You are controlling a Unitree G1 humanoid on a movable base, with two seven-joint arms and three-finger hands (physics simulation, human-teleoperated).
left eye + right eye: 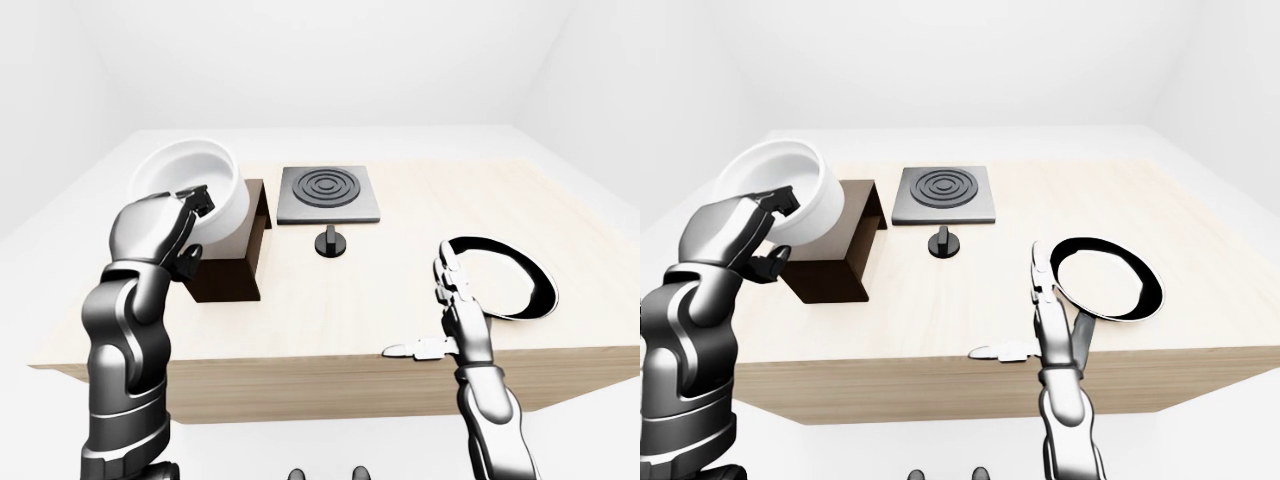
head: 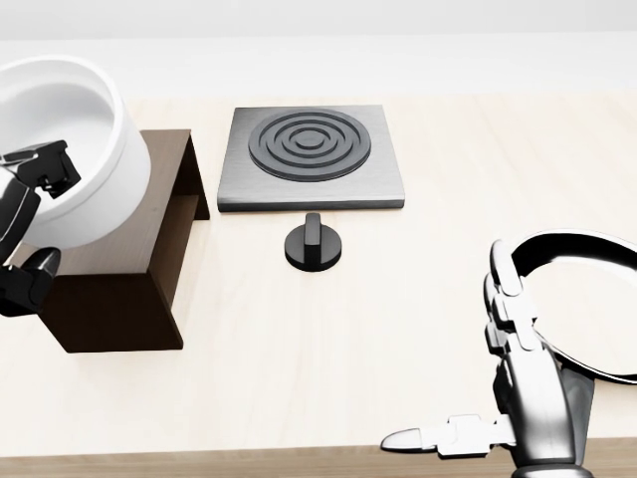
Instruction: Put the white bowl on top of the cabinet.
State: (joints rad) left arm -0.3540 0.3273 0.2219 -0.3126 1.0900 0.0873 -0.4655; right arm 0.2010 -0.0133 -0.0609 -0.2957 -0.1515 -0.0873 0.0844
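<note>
One left hand [image 2: 25,224] grips white bowl [image 2: 70,139] over cabinet [image 2: 124,269] (right hand [image 2: 523,383] splayed).

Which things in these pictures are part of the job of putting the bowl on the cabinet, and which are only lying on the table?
Part of the job:
- white bowl, held at its rim by the left robot hand
- dark brown cabinet

Only lying about:
- grey burner plate with rings
- black knob
- black pan, near the open right robot hand

Smooth matt white bowl [image 2: 62,149], dark wood cabinet [image 2: 124,284], pale wood table [image 2: 398,299], brushed-metal hob plate [image 2: 311,157]
</note>
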